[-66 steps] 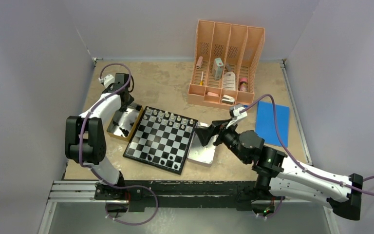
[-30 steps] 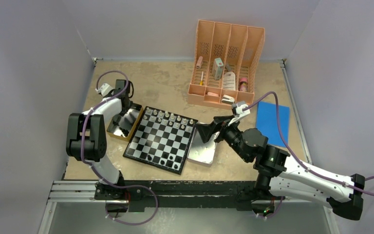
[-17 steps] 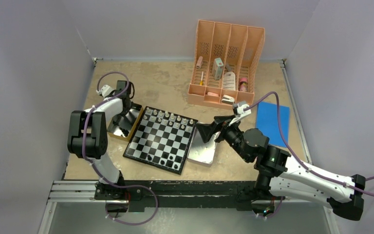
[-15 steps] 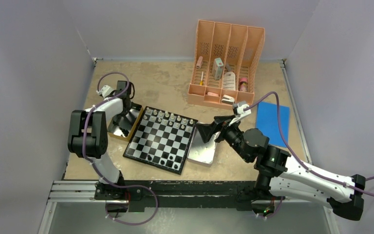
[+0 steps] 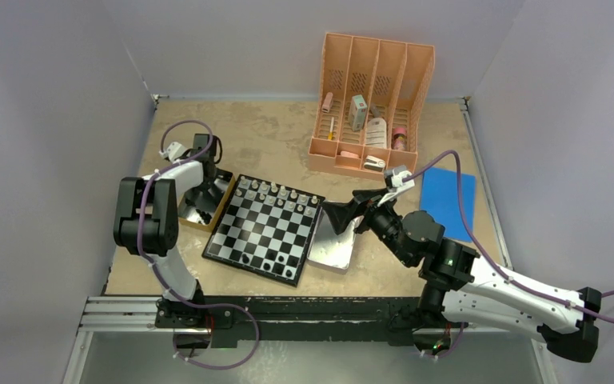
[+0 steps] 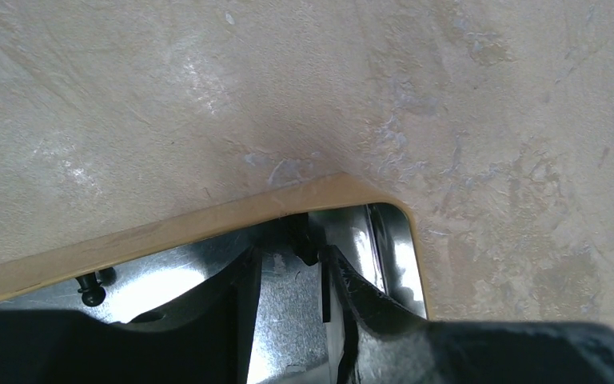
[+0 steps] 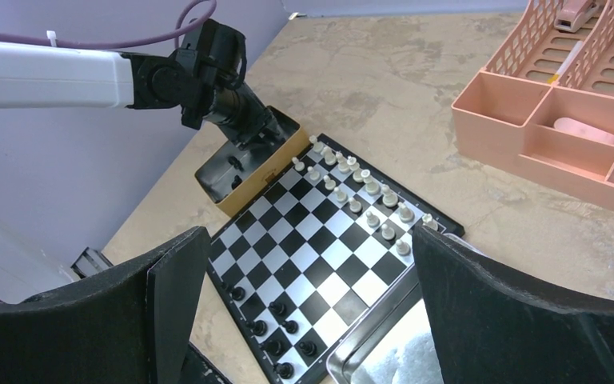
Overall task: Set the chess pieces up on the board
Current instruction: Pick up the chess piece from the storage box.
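Tan tbl under board, lilac walls

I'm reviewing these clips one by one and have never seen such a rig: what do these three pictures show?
A left arm and a right arm are bolted at the near edge of the table. The wide picture looks down from behind them; the other two come from wrist cameras. On the table lie a chessboard, with white pieces along its far side and a few black ones by its near edge, a tan-rimmed tray to its left, a silver tray to its right, a peach organizer and a blue sheet. The left pincer reaches into the tan-rimmed tray, fingers apart, a small dark piece at their tips, not clearly gripped. The right pincer hangs open, empty, over the silver tray.
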{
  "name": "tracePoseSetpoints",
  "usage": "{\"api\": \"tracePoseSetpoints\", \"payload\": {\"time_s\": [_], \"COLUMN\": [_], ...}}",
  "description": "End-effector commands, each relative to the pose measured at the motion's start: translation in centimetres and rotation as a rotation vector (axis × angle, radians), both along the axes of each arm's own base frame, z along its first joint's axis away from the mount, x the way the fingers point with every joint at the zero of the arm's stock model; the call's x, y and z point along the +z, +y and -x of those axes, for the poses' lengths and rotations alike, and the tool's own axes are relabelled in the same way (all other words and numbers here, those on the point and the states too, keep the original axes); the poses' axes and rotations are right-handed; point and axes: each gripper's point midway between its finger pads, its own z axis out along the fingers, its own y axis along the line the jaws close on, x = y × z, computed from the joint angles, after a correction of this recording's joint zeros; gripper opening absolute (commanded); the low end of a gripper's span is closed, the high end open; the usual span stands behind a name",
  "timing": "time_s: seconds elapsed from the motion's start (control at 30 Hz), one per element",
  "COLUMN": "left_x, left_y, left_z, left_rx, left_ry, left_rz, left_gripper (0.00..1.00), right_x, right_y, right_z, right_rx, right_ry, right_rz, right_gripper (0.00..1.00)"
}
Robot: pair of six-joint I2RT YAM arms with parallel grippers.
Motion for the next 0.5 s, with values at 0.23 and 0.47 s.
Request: {"api": "tracePoseSetpoints", "payload": {"time_s": [0.23,0.47], "left_x": [1.5,2.8], "left_y": [0.4,0.3], "left_z": [-0.6,-0.5], "left_rx": [0.036,0.027], "left_ry": [-0.052,-0.069], "left_rz": [-0.003,0.003], "left_gripper": [0.19,0.11], "right_x": [3.0,3.1], "right_y": [-0.9,-1.1], "right_z": [-0.3,-0.1], "right_rx": [-0.035,-0.032], "right_ry": [-0.042,-0.036], "right_rz": [-0.061,-0.074], "right_gripper": [0.99,0.99]}}
